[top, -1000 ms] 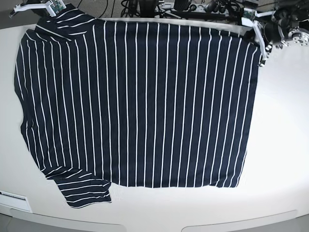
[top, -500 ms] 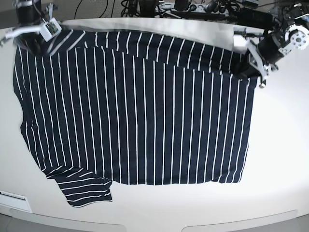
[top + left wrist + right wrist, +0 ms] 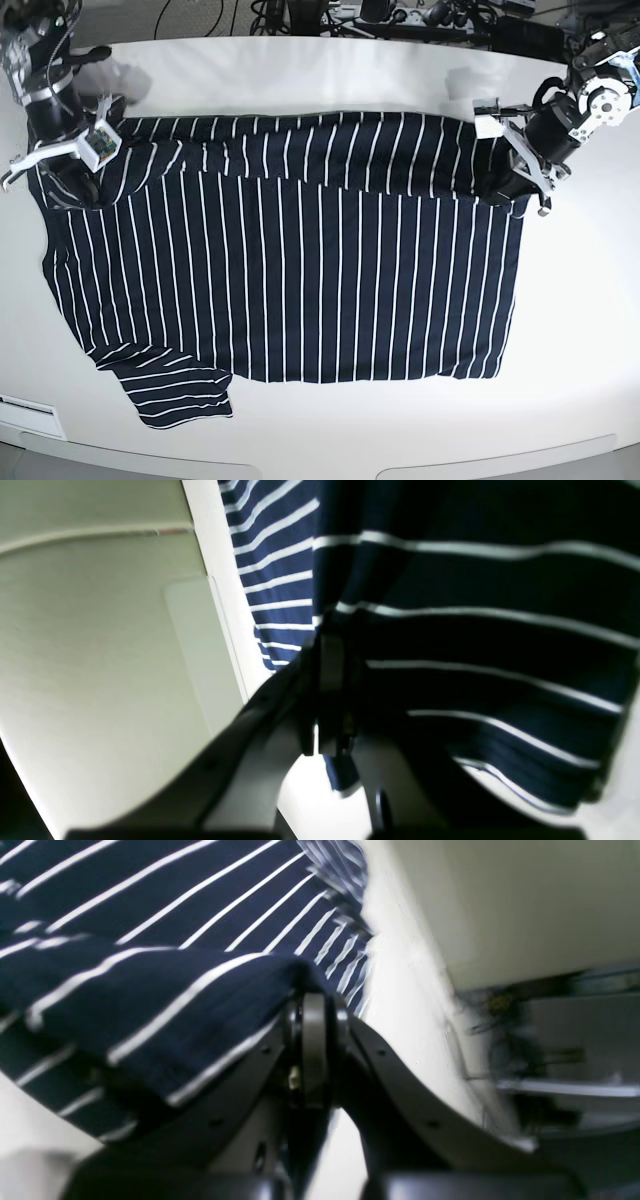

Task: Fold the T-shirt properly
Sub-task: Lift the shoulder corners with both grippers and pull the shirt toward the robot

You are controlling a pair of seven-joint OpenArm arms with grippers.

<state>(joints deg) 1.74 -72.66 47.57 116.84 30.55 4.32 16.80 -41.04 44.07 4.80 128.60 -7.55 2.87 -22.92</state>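
The T-shirt (image 3: 300, 290), dark navy with thin white stripes, lies spread on the white table (image 3: 585, 330). Its far edge is lifted and doubled over toward the front, forming a band across the top. My left gripper (image 3: 522, 192) is shut on the shirt's far right corner. In the left wrist view, the jaws (image 3: 330, 645) pinch the T-shirt (image 3: 475, 630), which hangs beside them. My right gripper (image 3: 68, 182) is shut on the far left corner by the sleeve. In the right wrist view, the T-shirt (image 3: 150, 990) drapes over the closed jaws (image 3: 312, 1012).
Cables and dark equipment (image 3: 380, 15) line the table's far edge. A white label (image 3: 25, 408) sits at the front left rim. One sleeve (image 3: 175, 395) sticks out at the front left. Bare tabletop lies right of the shirt and behind the fold.
Both grippers have come forward from the table's far edge, carrying the shirt's far edge with them. The folded band now lies over the shirt's body and more bare table shows behind.
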